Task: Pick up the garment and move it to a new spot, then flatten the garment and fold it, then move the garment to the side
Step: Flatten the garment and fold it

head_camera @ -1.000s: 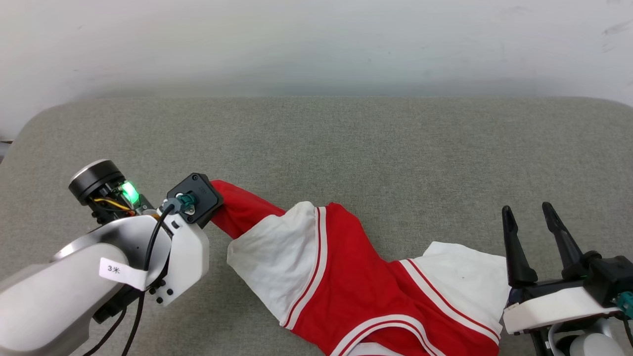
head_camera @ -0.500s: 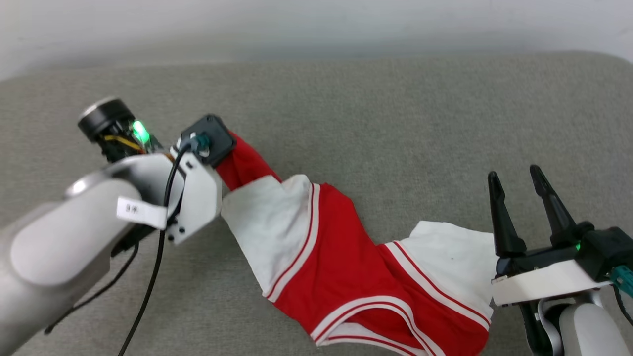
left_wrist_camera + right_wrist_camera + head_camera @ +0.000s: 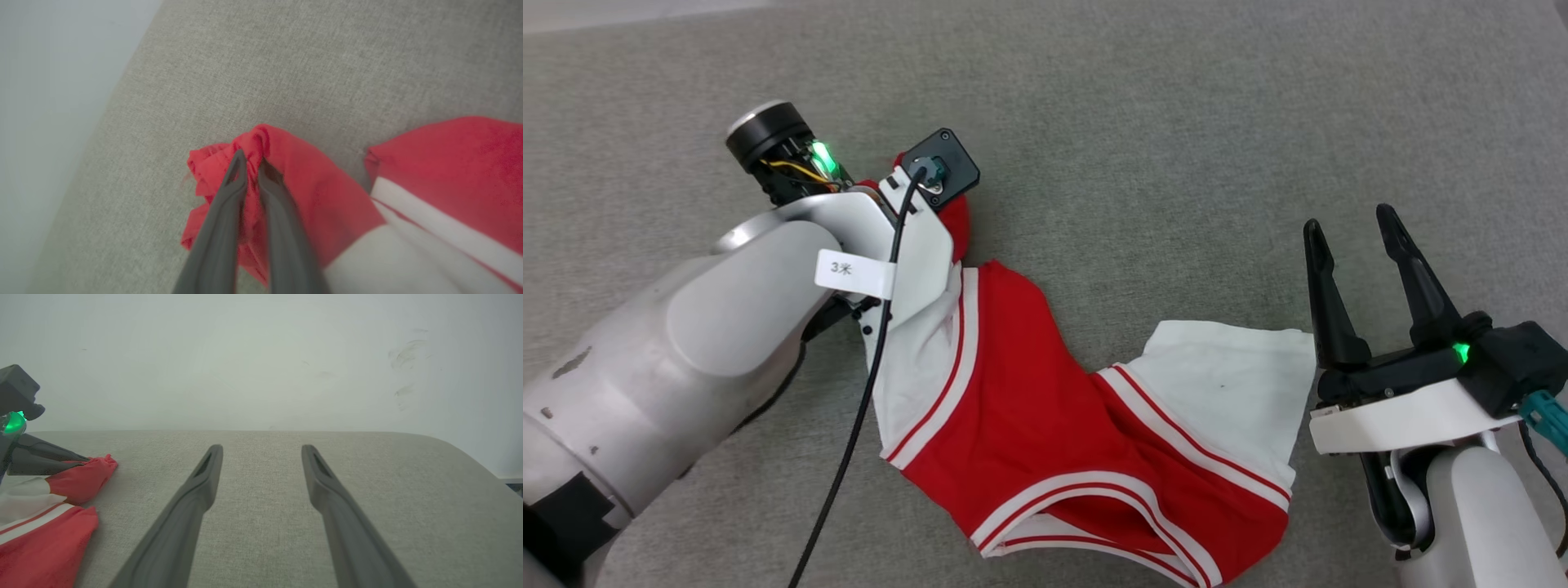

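Garment (image 3: 1029,392) in red and white, strewn half-crumpled over a grey upholstered surface (image 3: 1176,122). At left, pinched by a bunched red edge in the nearly closed jaws of the left gripper (image 3: 250,158); at right, flanked by the right gripper (image 3: 1347,219), jaws wide and empty, just beside its right edge. Likely risks: thin fold slipping from that small bite, or dragging cloth twisting further.

L wrist view: left pincer (image 3: 250,161) finger bases blurred near frame bottom; garment (image 3: 310,183) cut off at R and bottom edges.
Head view: pincer tips hidden under own wrist housing (image 3: 923,261); garment top end covered by L arm (image 3: 686,367), lower part cut by frame bottom.
R wrist view: garment cut at left edge.
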You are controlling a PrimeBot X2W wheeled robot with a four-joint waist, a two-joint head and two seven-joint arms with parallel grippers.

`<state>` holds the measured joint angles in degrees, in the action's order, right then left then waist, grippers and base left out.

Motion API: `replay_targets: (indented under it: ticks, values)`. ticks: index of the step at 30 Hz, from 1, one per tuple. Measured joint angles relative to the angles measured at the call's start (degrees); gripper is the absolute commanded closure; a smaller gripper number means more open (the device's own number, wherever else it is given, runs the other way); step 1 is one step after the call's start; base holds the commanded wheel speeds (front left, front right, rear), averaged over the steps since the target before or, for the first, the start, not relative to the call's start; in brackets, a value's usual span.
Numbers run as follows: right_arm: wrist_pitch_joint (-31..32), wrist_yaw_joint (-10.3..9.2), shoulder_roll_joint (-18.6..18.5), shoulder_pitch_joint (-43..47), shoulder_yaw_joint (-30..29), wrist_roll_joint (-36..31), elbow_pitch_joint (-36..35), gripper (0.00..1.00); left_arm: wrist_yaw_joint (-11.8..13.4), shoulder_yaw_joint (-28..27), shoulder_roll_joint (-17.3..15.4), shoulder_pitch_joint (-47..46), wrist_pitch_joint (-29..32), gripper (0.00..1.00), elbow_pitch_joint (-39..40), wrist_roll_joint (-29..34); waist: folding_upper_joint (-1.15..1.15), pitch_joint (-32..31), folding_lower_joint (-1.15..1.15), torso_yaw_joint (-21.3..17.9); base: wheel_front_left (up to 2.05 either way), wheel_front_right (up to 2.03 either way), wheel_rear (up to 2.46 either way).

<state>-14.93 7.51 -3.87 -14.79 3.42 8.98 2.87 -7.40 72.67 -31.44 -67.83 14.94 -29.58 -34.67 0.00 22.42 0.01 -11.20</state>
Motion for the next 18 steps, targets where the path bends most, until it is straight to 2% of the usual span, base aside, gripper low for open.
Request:
replay_targets:
  ticks: [4,8,11,12,14,18]
  values:
    - [-0.01,0.0,0.21,-0.54,-0.04,-0.1,-0.12,0.0,0.0,0.63,1.7,0.2,1.31,1.0,-1.34,-1.31,0.0,1.53,0.0,-1.49,0.0,0.0,0.0]
    - [-0.01,0.0,0.44,-0.58,-0.21,-0.25,-0.29,0.0,0.07,0.42,1.43,1.8,3.04,1.0,-0.82,-0.52,0.0,1.83,0.0,-2.02,0.0,0.0,0.0]
    - [-0.02,0.0,0.51,-0.47,-1.1,-0.45,-0.35,0.0,0.01,0.56,1.13,1.88,2.1,1.0,-0.57,-1.27,0.0,1.25,0.0,-1.41,0.0,0.0,0.0]
    - [-0.03,0.0,0.52,-0.41,-1.32,-0.51,-0.36,0.0,0.0,0.63,1.02,1.87,1.51,0.95,-0.8,-2.01,0.0,0.98,0.0,-1.09,0.0,0.0,0.0]
    - [-0.1,0.0,0.58,-0.15,-1.7,-0.58,-0.4,0.0,-0.02,0.7,0.9,1.54,-0.64,0.0,-1.78,-4.48,0.0,0.3,0.0,-0.38,0.0,0.0,0.0]
    - [-0.12,0.0,0.65,1.19,-2.35,-0.92,-0.25,0.0,-0.01,-0.04,0.85,-0.07,-4.66,0.0,-3.21,-9.16,0.0,-1.57,0.0,1.18,0.0,0.0,0.0]
